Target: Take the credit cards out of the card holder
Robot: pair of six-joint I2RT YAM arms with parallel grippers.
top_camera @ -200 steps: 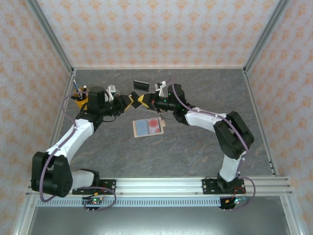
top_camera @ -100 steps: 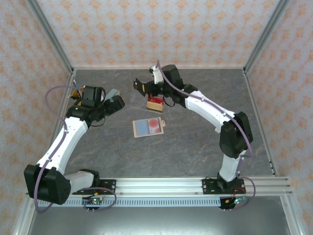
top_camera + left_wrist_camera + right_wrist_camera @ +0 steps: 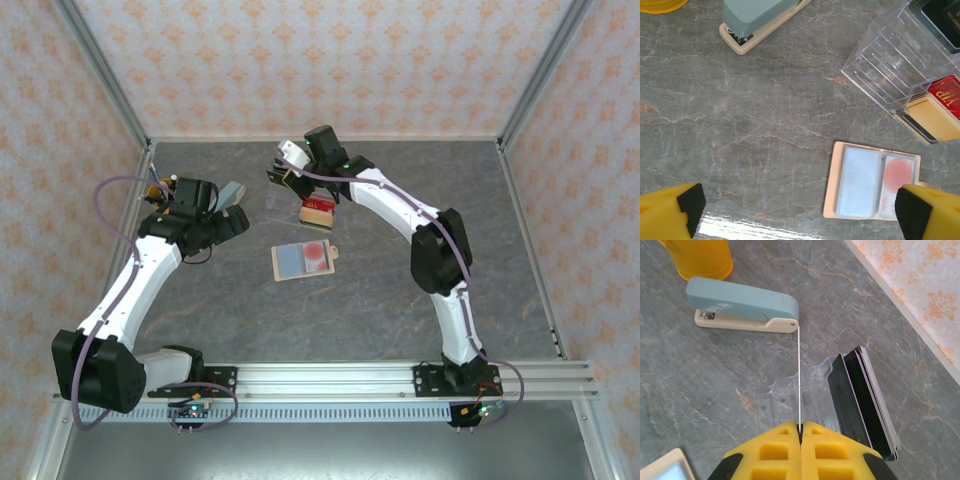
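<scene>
Left gripper [image 3: 801,209]: jaws spread wide and holding nothing. Its 2 yellow fingers with black pads [image 3: 690,202] sit at the bottom corners of the left wrist view, above the grey marbled table [image 3: 765,130].
Right gripper [image 3: 800,432]: jaws pressed together on a thin card [image 3: 799,380], which is seen edge-on as a pale line running up from between the yellow fingers.
Thin card, position: it stands over the clear plastic tray [image 3: 785,400], its far end pointing toward the hinge end of the stapler [image 3: 742,307]. I cannot tell whether it touches the tray.
Card holder [image 3: 872,182]: it lies open and flat on the table near the middle, apart from both grippers. It shows a tan border, a blue-grey panel on one half, and a panel with a pink-red round patch on the other.
Tray contents: a red VIP card [image 3: 947,92] and a tan card [image 3: 935,117] sit at one end, and dark cards [image 3: 862,400] stand on edge at the other.
Tray, position: just beyond the card holder, not touching it.
Stapler: blue-grey over cream, lying flat on the table to the left of the tray.
Yellow cup [image 3: 700,257]: it stands just past the stapler, near the left wall.
</scene>
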